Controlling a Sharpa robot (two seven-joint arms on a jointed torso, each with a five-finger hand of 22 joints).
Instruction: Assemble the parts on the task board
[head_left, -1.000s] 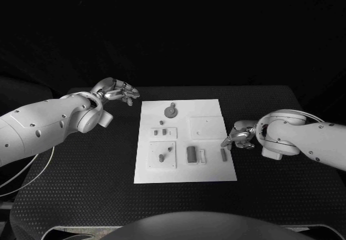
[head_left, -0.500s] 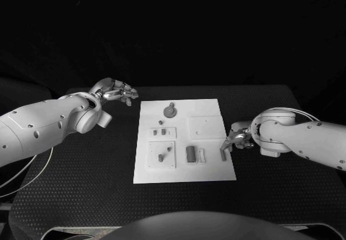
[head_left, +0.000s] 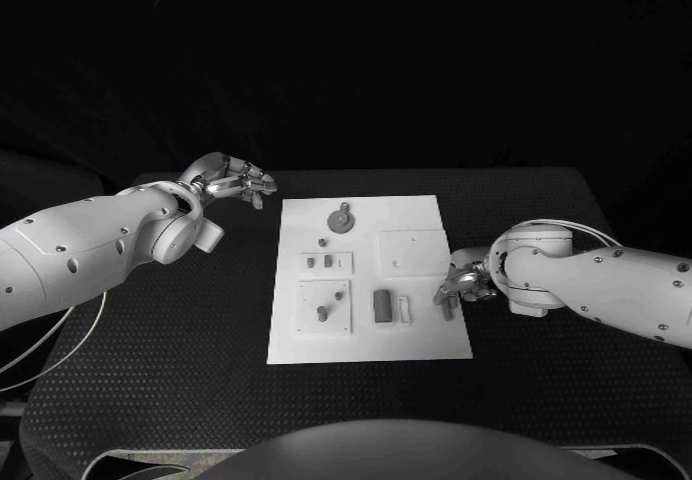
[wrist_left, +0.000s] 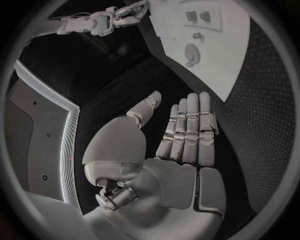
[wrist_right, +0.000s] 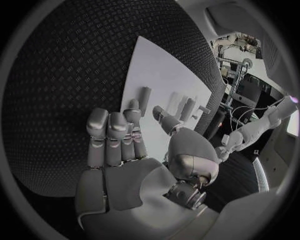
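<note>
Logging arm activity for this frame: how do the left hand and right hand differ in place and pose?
The left hand hovers off the task board, beyond its far left corner; the right hand sits at the board's right edge, over a dark part. The left hand's fingers lie straight and together; the right's curl slightly. Both hold nothing.

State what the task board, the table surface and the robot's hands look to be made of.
Task board: a flat, matte white plate, probably plastic, since it shows no glare. Table: black and matte, with a fine embossed grid, likely a rubber or textured plastic mat. Left hand and right hand: silver segments with bright highlights, so apparently metal or metallic-coated plastic; the pictures cannot settle which.
</note>
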